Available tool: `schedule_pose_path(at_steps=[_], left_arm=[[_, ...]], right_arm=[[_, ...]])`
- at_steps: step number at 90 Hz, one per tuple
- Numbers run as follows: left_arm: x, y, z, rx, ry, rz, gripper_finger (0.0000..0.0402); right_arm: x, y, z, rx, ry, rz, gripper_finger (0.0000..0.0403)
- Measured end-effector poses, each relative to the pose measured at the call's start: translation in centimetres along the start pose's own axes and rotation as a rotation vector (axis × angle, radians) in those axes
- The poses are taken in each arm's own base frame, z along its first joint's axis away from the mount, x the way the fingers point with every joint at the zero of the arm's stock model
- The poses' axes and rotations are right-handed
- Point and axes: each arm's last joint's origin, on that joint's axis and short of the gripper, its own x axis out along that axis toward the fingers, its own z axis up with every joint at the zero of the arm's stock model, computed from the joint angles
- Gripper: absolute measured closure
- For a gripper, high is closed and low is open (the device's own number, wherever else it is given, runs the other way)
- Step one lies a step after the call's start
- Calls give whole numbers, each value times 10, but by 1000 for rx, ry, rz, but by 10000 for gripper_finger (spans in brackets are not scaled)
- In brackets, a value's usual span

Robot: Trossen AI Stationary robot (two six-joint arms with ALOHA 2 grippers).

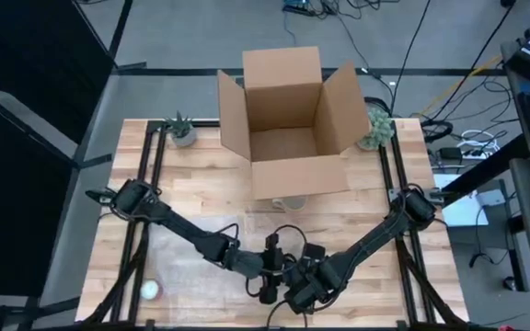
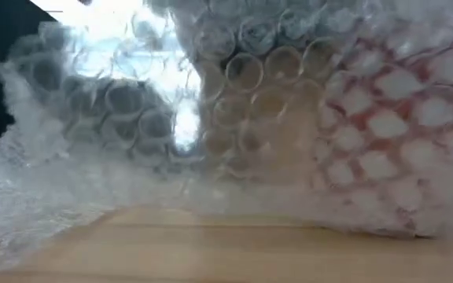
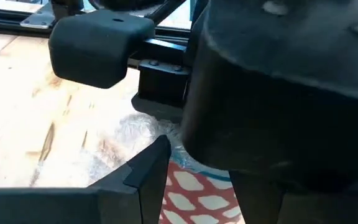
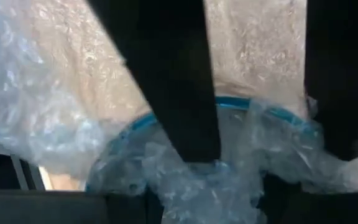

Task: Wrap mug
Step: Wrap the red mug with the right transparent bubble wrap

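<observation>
Left gripper: at the near middle of the table, down on the bubble wrap; whether its fingers are apart or together cannot be told. One finger lies beside the red-and-white patterned mug.
Left arm: one; reaches from its mount at the table's left edge diagonally inward to the near middle.
Mug: one; at the near middle of the table beneath both grippers, with wrap about it. The low view shows its red-and-white pattern through the bubbles. The right wrist view shows its blue rim with wrap pushed inside.
Right gripper: just beside the left gripper, over the mug. Its fingers stand apart, one inside the rim pressing on the wrap, the other outside it.
Right arm: one; reaches from the table's right edge diagonally inward.
Cardboard box: one; open, at the far middle of the table.
Small potted plants: two; one left of the box, one right of it.
</observation>
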Motion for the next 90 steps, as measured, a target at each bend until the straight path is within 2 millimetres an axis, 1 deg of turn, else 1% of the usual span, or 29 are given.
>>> schedule_pose_path(at_steps=[8, 39, 45, 56, 62, 68, 73, 78, 90], left_arm=[[3, 3, -8, 9, 42, 31, 251], [4, 5, -10, 8, 59, 34, 251], [4, 5, -10, 12, 59, 34, 251], [4, 5, -10, 12, 58, 33, 251], [4, 5, -10, 12, 58, 33, 251], [4, 5, -10, 13, 58, 33, 251], [4, 5, -10, 12, 57, 33, 251], [4, 5, -10, 13, 57, 33, 251], [4, 5, -10, 13, 57, 32, 251]], right_arm=[[-4, -1, 3, 9, -17, 15, 257], [-35, -7, 0, 11, -38, 64, 257], [-46, -8, -1, 11, -51, 84, 257], [-72, -15, -3, 15, -86, 125, 257], [-81, -17, -5, 17, -109, 126, 257], [-87, -21, -5, 46, -169, 87, 257], [-87, -22, -3, 70, -217, 53, 257], [-79, -19, -2, 76, -213, 46, 257], [-44, -13, -7, 64, -107, 13, 266]])
